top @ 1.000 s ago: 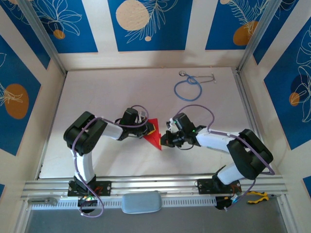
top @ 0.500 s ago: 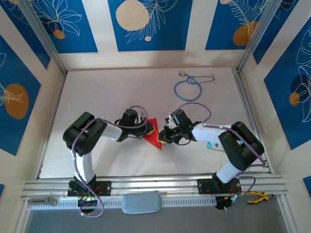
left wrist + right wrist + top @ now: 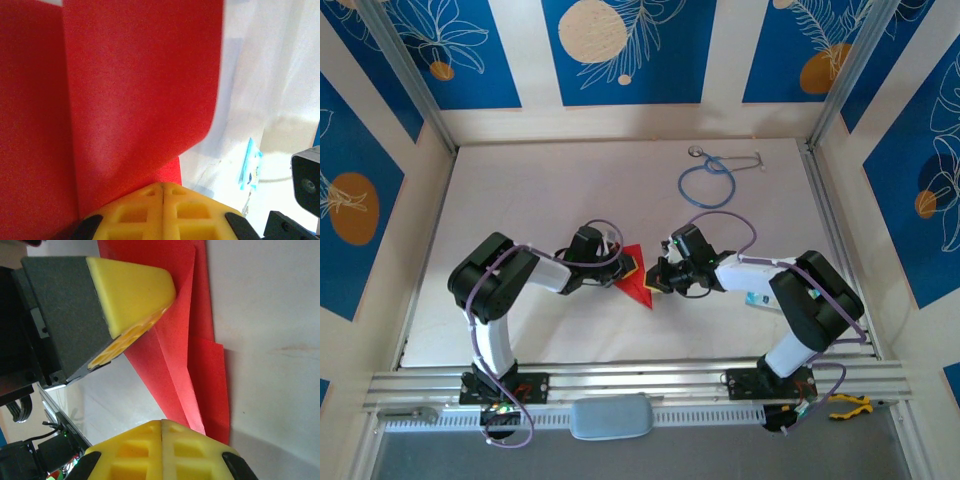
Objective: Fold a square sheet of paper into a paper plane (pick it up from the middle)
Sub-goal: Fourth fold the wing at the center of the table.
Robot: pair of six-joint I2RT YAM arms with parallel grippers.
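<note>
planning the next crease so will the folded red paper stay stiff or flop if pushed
Probably floppy: the red paper curves at its free flap instead of lying flat. Likely light, a thin sheet, so a push may slide it across the table. Its folded edges look crisp, so creases should hold.

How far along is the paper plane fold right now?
Done: the paper is already a layered, pointed wedge, with overlapping flaps in the right wrist view. In hand: the left gripper and right gripper, both shut, sit against its edges, probably pressing creases. Still to do: one side looks lifted and curved, so flattening and wings likely remain.
</note>
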